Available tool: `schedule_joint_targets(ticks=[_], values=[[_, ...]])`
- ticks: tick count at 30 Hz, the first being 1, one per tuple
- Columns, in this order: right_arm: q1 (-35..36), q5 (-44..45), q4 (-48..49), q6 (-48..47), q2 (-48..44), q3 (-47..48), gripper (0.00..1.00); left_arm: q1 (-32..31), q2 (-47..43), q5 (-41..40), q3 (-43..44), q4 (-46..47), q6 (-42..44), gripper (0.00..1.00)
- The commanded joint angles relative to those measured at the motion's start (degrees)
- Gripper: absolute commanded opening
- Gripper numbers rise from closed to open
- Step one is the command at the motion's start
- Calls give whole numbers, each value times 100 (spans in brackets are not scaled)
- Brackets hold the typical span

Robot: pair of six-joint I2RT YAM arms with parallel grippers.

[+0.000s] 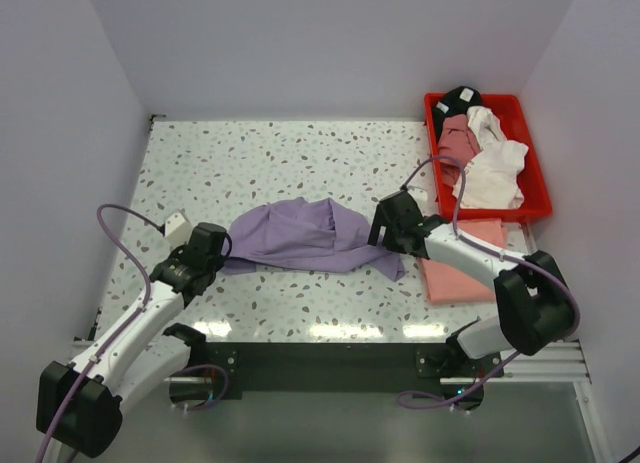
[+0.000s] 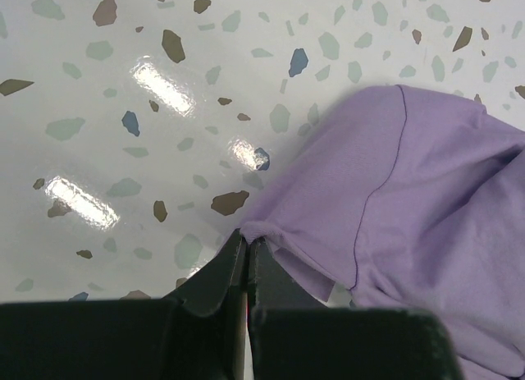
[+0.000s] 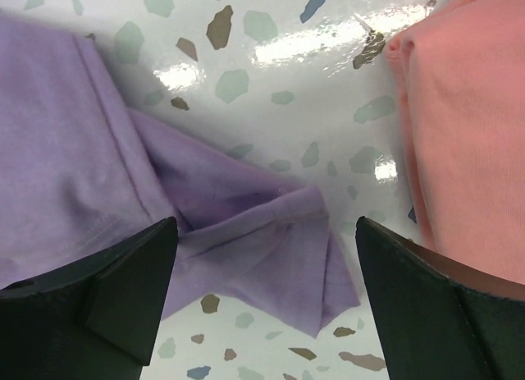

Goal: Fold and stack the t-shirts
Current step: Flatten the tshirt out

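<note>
Now your left fingers point(image 2: 217, 277) are pinched shut on an edge of the lavender shirt point(image 1: 300, 233), bunched mid-frame on the counter point(image 1: 250, 163), likely to pull it flat. Your right fingers point(image 3: 123, 290) hang spread wide over its other end, beside the folded salmon shirt point(image 1: 460, 271).

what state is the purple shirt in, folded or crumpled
Crumpled, not folded: the lavender-purple cloth t-shirt lies bunched in loose wrinkles on the speckled table, one edge pinched in the left end effector.
</note>
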Motion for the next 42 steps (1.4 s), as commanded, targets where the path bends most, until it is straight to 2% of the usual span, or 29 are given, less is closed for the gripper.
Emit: schedule_joint_targets(ticks=[1, 8, 13, 17, 27, 39, 42], values=[[-47, 437, 345, 301, 139, 235, 92, 45, -65, -159, 74, 122, 110, 0], [-152, 516, 723, 469, 130, 50, 87, 45, 14, -89, 91, 218, 190, 0], [-257, 253, 881, 495, 297, 59, 80, 45, 75, -71, 135, 254, 234, 0], [-258, 183, 943, 513, 341, -20, 67, 45, 102, -89, 135, 245, 234, 0], [-266, 349, 925, 574, 367, -143, 50, 45, 58, -150, 127, 218, 190, 0], [-301, 551, 1127, 513, 763, -64, 46, 45, -13, -44, 136, 192, 190, 0], [-310, 578, 1207, 469, 816, -47, 36, 45, -30, -45, 144, 183, 198, 0]])
